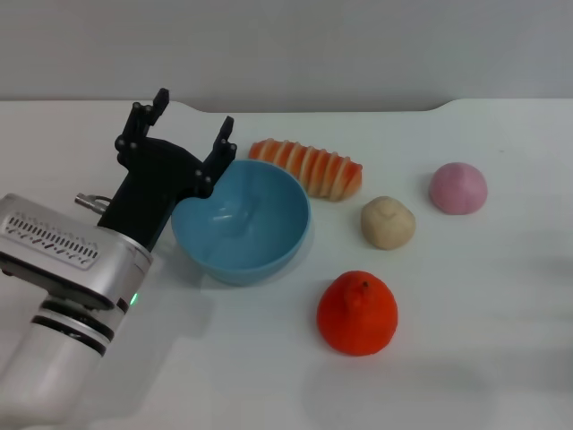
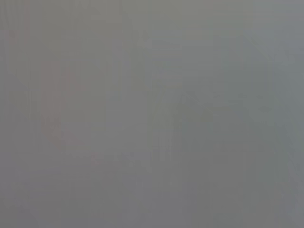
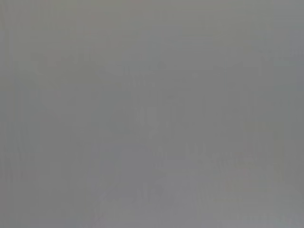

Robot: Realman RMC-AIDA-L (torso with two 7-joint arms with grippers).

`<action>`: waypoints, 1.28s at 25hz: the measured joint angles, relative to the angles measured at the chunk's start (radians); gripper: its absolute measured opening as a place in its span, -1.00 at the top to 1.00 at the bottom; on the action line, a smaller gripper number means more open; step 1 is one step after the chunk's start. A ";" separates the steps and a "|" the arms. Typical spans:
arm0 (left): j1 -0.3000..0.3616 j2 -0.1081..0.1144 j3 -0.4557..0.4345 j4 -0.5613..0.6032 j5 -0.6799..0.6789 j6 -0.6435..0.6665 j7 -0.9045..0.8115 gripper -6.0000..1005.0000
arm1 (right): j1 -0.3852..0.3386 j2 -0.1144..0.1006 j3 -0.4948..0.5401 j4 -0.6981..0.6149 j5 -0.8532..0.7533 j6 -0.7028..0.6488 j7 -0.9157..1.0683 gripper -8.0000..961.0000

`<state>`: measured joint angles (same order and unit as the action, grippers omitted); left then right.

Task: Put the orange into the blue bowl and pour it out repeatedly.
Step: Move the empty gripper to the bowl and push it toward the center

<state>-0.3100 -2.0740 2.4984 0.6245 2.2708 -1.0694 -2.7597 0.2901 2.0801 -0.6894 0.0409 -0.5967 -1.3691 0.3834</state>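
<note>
White worktop (image 1: 501,358) fills the scene up to a pale wall behind. Nearest lies the orange (image 1: 357,313), upright on its flat base and well clear of everything, out in the open where a grasp from above would be easy. Farther back on the left, the blue bowl (image 1: 242,224) sits empty and level. The left claw (image 1: 186,134) hovers above the bowl's far left rim, its fingers apart and holding nothing, both fingers well above the rim. A beige ball (image 1: 388,222) and pink dome (image 1: 457,188) rest to the right; a striped loaf (image 1: 309,167) lies behind the bowl. Neither wrist view shows anything, and the right claw is unseen.
</note>
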 joint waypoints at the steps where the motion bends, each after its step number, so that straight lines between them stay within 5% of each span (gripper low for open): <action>1: 0.000 0.000 0.005 0.002 -0.001 -0.010 -0.010 -0.56 | 0.001 0.000 0.000 0.000 0.000 0.000 0.000 -0.28; 8: -0.002 0.015 -0.023 0.079 -0.003 0.011 -0.054 -0.54 | 0.004 0.001 0.001 0.001 0.000 0.002 0.000 -0.28; 13: 0.022 0.045 -0.136 0.242 0.010 0.197 -0.052 -0.49 | 0.007 0.001 0.000 0.001 0.000 0.000 0.000 -0.28; 14: 0.027 0.072 -0.204 0.336 0.016 0.384 -0.053 -0.48 | 0.008 0.002 0.000 0.001 0.000 0.000 0.000 -0.28; 21: 0.025 0.117 -0.494 0.613 0.021 1.037 -0.025 -0.42 | 0.016 0.002 -0.001 0.002 0.000 0.002 0.000 -0.28; 24: 0.015 0.101 -0.679 0.712 0.021 1.380 0.052 -0.44 | 0.016 0.002 -0.001 0.002 0.000 0.002 0.000 -0.28; 28: -0.003 0.029 -0.942 0.776 0.021 1.707 0.222 -0.45 | 0.017 0.002 0.000 0.002 0.000 0.002 0.000 -0.28; 32: -0.029 0.025 -1.055 0.798 0.016 1.922 0.311 -0.46 | 0.021 0.002 0.002 0.004 0.000 0.002 0.000 -0.28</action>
<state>-0.3390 -2.0495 1.4436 1.4227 2.2871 0.8522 -2.4482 0.3109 2.0818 -0.6874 0.0447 -0.5966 -1.3667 0.3835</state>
